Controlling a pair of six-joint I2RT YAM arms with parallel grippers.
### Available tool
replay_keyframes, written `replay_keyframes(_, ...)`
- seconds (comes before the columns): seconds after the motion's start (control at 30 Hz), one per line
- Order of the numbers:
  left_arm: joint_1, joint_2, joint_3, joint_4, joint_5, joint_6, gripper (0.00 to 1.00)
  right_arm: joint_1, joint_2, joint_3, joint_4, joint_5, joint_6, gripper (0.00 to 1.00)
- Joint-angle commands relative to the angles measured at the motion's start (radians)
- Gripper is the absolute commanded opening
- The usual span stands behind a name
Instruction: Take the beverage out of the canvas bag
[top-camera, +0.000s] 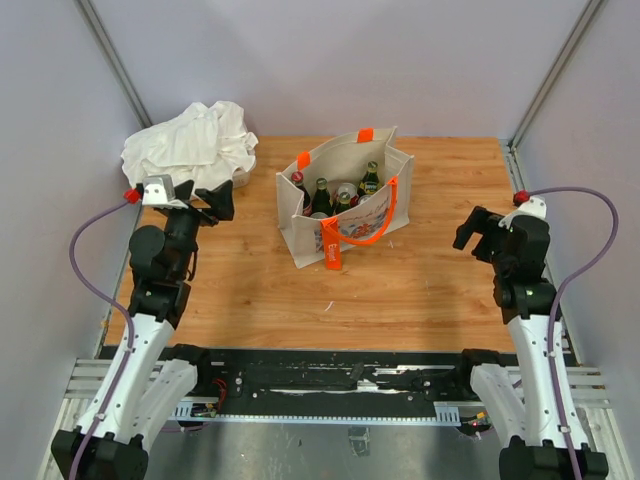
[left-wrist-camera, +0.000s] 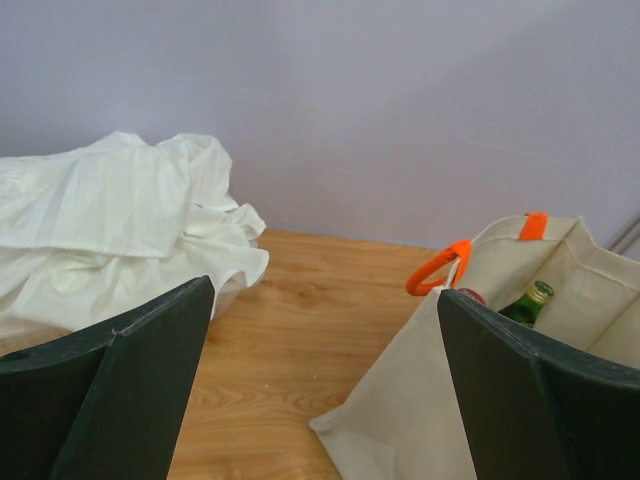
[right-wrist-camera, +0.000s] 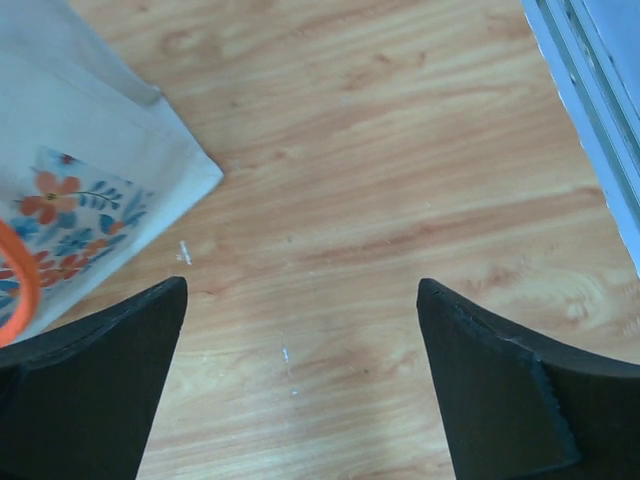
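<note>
Plainly, nothing is gripped yet. The left claw (top-camera: 214, 201) hangs with its fingers spread wide apart and empty, near the left side of the canvas bag (top-camera: 305, 235). The right claw (top-camera: 470, 230) is likewise spread and empty over bare desk (top-camera: 430, 290), well apart from the bag's right side. The bag stands upright near the middle of the desk with its mouth open, an orange handle (top-camera: 393, 205) drooping over the printed side. The beverage (top-camera: 321, 197) stands upright inside it (one of several: green glass bottles, a red-capped one and what looks like a can, packed close together). A white cloth bundle (top-camera: 190, 142) lies at the far left corner, apart from the bag.

Judged from this, the bottle is probably rigid, fairly heavy if full, smooth and breakable, while the canvas is soft and may lift or tip along with it. The neck just under the cap is the part nearest the rim, so it seems the sensible hold, drawn straight upward. The other claw could pin the bag's rim. A loose grip on glass risks a slip.
</note>
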Motion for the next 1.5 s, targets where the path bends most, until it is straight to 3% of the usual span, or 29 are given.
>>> replay_keyframes(0.0, -0.004, 0.024, 0.062, 0.016, 0.114, -0.017, 1.0, 0.012, 0.012, 0.1, 0.098, -0.119, -0.046, 0.99)
replay_keyframes(0.07, -0.006, 0.057, 0.092, -0.014, 0.176, -0.041, 1.0, 0.013, 0.045, 0.154, 0.095, -0.157, -0.049, 0.96)
replay_keyframes(0.17, -0.02, 0.084, 0.096, 0.0, 0.257, -0.084, 1.0, 0.028, 0.079, 0.208, 0.125, -0.231, -0.05, 0.74)
replay_keyframes(0.33, -0.077, 0.096, 0.114, -0.027, 0.237, -0.099, 1.0, 0.115, 0.134, 0.299, 0.157, -0.29, -0.091, 0.4)
replay_keyframes(0.47, -0.143, 0.125, 0.154, -0.084, 0.191, -0.093, 1.0, 0.223, 0.197, 0.373, 0.168, -0.286, -0.123, 0.21)
replay_keyframes(0.63, -0.243, 0.165, 0.166, -0.089, 0.139, -0.076, 1.0, 0.395, 0.29, 0.436, 0.172, -0.252, -0.179, 0.22)
replay_keyframes(0.93, -0.29, 0.285, 0.194, -0.05, 0.089, -0.062, 1.0, 0.611, 0.473, 0.55, 0.175, -0.239, -0.247, 0.26)
replay_keyframes(1.47, -0.385, 0.449, 0.254, -0.084, 0.035, -0.049, 1.0, 0.68, 0.636, 0.597, 0.203, -0.276, -0.258, 0.26)
